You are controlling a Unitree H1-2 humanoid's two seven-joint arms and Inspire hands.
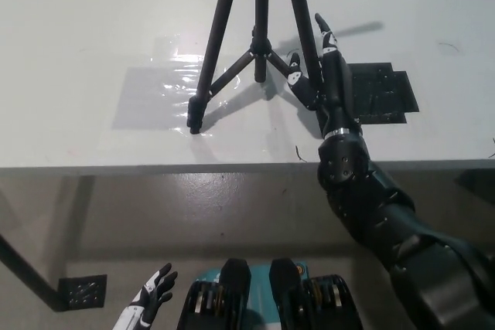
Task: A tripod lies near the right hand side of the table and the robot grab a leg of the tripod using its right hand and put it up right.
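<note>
The tripod (259, 32) stands upright on the worktop (93, 36), its right leg between the thumb and fingers of the right hand (325, 67), whose fingers (323, 27) are spread, holding nothing; left hand (151, 299) rests low

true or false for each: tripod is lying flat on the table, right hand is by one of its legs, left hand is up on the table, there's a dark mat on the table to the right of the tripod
1. The tripod lies flat on the table. False: it stands upright, with its left foot seen planted on the table.
2. The right hand is beside a tripod leg. True, with its fingers spread open.
3. The left hand rests on the table. False: it hangs low, below the table edge.
4. A dark mat lies right of the tripod. True.
</note>
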